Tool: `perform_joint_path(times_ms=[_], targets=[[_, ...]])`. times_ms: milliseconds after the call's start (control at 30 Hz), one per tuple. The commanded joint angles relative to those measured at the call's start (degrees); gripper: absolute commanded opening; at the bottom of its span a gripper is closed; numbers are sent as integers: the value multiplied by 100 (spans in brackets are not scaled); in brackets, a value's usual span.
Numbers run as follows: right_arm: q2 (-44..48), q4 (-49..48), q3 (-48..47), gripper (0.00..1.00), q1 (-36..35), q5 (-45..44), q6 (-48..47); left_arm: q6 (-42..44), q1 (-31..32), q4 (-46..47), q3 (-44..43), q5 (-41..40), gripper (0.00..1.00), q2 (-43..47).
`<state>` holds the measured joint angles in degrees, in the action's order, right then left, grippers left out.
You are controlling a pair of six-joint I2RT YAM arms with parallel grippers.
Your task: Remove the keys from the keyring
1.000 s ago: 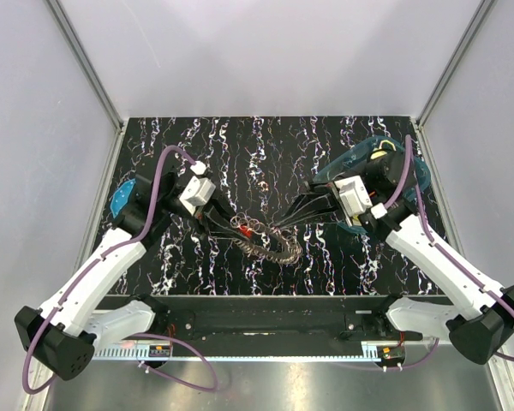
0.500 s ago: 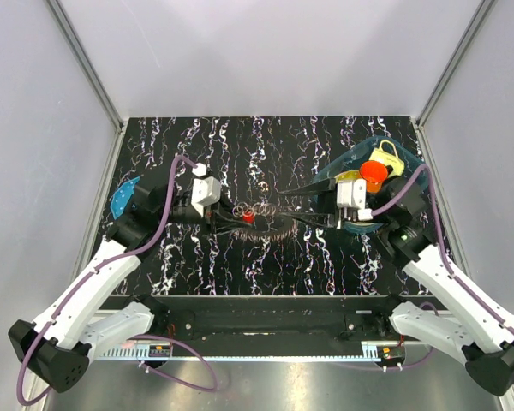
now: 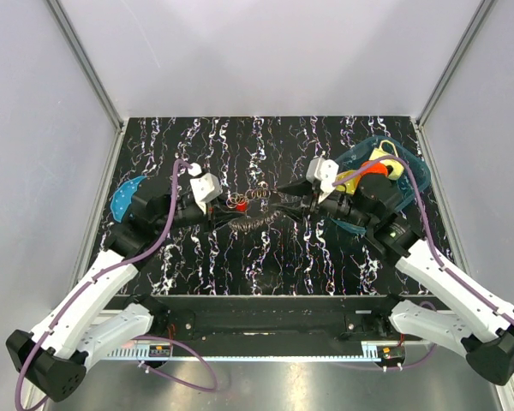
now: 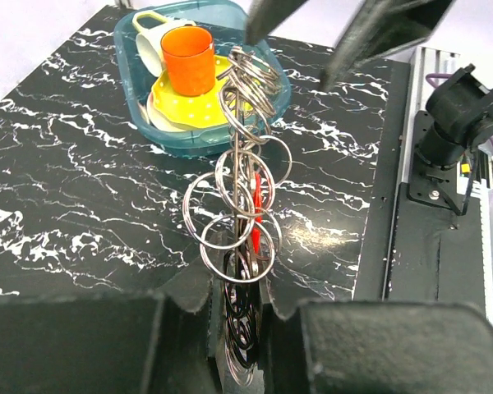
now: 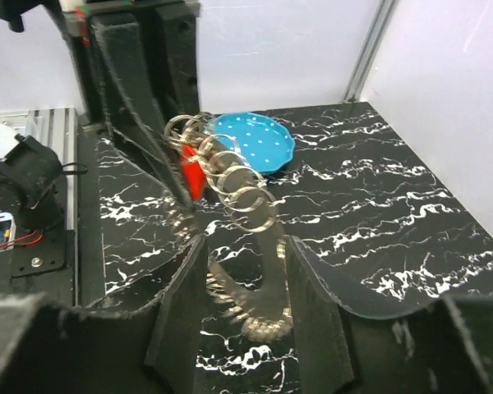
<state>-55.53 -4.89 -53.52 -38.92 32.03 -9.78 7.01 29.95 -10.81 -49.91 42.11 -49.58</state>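
Marbled tabletop (image 3: 265, 145): left gripper (image 4: 242, 305) clamps the keyring (image 4: 240, 275); keys (image 5: 255, 304) stretch lengthwise toward the right gripper (image 5: 242, 244), whose jaws stand apart around their far end.

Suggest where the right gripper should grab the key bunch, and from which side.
Probably the fanned end of the key bunch, farthest from the left gripper, which is shut on the opposite end. Come in from the right gripper's own side, along the bunch: its open jaws straddle that flat fan, while the loose rings and red piece beyond it offer little to pinch.
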Motion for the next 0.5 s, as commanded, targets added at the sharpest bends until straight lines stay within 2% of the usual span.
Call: perform_joint_path(times_ms=[0, 100, 200, 267, 400, 467], targets=[[42, -56, -150, 45, -536, -766, -411, -41, 45, 439, 95, -536, 0, 168], [-19, -197, -160, 42, -713, -1040, -314, -59, 63, 431, 69, -511, 0, 168], [85, -635, 225, 45, -881, -1357, -796, -94, 63, 439, 69, -458, 0, 168], [130, -865, 376, 49, -890, -1384, -1190, -103, 72, 413, 60, -423, 0, 151], [43, -734, 264, 58, -898, -1375, -1684, -15, 98, 308, 43, -213, 0, 159], [-54, -129, 97, 65, -890, -1157, -2339, 116, 98, 202, 51, -72, 0, 159]])
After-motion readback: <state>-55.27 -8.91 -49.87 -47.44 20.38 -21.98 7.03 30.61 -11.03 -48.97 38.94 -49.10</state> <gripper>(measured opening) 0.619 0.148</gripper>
